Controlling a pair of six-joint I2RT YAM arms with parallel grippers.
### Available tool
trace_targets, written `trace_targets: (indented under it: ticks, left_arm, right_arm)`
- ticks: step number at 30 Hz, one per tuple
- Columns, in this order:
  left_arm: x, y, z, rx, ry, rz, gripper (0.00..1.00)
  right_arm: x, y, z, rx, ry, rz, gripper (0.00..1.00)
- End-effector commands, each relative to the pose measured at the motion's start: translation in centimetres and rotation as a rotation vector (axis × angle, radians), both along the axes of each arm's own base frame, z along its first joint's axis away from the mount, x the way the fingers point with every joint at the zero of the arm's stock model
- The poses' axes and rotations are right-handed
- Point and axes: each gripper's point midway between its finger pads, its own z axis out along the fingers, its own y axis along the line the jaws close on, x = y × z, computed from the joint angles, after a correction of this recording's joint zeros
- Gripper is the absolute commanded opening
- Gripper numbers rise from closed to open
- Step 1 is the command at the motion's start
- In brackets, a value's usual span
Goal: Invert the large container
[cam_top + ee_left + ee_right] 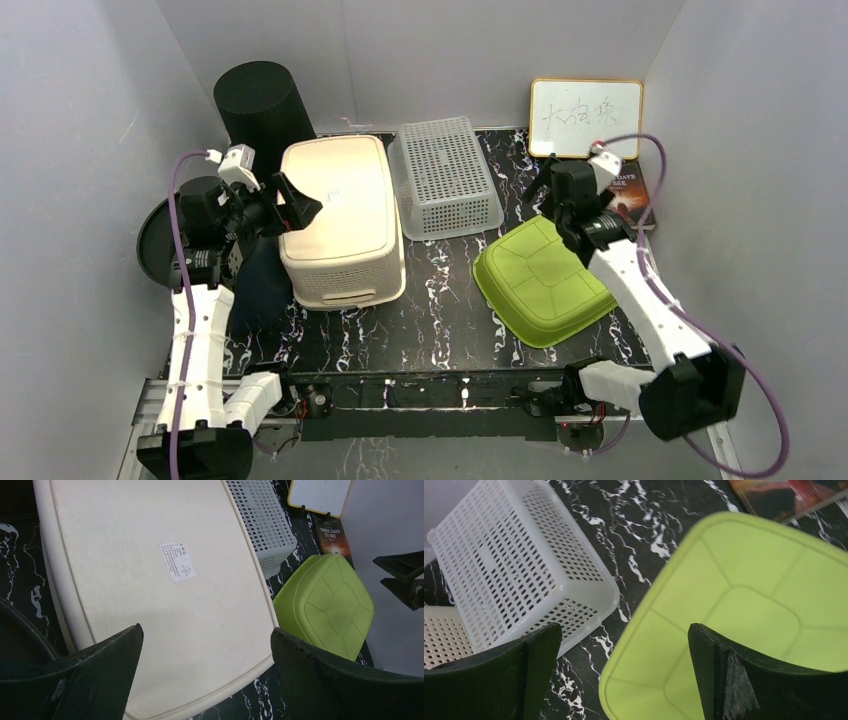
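Observation:
The large cream container (340,215) stands bottom up on the left of the black marble table (440,320), a small white label on its flat base (150,580). My left gripper (300,205) is open and empty, hovering at the container's left edge, its jaws spread wide over the base in the left wrist view (205,630). My right gripper (545,190) is open and empty above the far edge of a lime green container (545,280), which shows between its jaws in the right wrist view (624,627).
A white perforated basket (445,175) lies bottom up beside the cream container. The green container (734,605) is bottom up at the right. A whiteboard (585,118) and a book (630,195) stand at the back right. A black cylinder (262,100) stands at the back left.

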Motion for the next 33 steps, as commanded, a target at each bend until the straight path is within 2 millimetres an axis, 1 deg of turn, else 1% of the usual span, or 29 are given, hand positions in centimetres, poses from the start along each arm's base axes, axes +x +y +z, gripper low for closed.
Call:
trace_targets:
  ticks: [1, 3, 5, 8, 9, 11, 13, 17, 23, 29, 33]
  left_arm:
    - [0.0, 0.6, -1.0, 0.004, 0.084, 0.045, 0.98]
    - [0.3, 1.0, -1.0, 0.019, 0.1, 0.063, 0.98]
    - [0.4, 1.3, -1.0, 0.03, 0.117, 0.076, 0.98]
    - [0.6, 1.6, -1.0, 0.036, 0.13, 0.098, 0.98]
    - [0.6, 1.7, -1.1, 0.039, 0.132, 0.106, 0.98]
    - [0.6, 1.8, -1.1, 0.044, 0.137, 0.112, 0.98]
    - [0.6, 1.9, -1.3, 0.049, 0.145, 0.113, 0.98]
    - [0.6, 1.7, -1.5, 0.043, 0.148, 0.101, 0.98]
    - [1.1, 1.5, -1.7, 0.043, 0.15, 0.091, 0.98]
    - [1.4, 1.2, -1.2, 0.045, 0.136, 0.077, 0.98]
    - [1.3, 1.1, -1.1, 0.056, 0.134, 0.07, 0.98]
  right_arm:
    - [5.9, 4.0, 4.3, -0.168, -0.116, 0.208, 0.98]
    - [7.3, 6.7, 4.2, -0.246, -0.103, 0.295, 0.98]
    - [8.4, 9.7, 3.8, -0.339, -0.078, 0.392, 0.98]
    - [8.9, 14.3, 3.0, -0.444, -0.045, 0.522, 0.98]
    - [9.1, 15.4, 2.8, -0.45, -0.044, 0.539, 0.98]
    - [9.3, 16.8, 2.5, -0.454, -0.04, 0.559, 0.98]
    - [9.3, 17.5, 2.3, -0.457, -0.038, 0.561, 0.98]
    - [8.9, 17.7, 2.5, -0.448, -0.067, 0.564, 0.98]
    - [7.6, 17.2, 4.3, -0.386, -0.171, 0.547, 0.98]
    - [6.9, 17.0, 5.8, -0.407, -0.226, 0.583, 0.98]
    - [6.9, 16.6, 6.0, -0.423, -0.219, 0.573, 0.98]
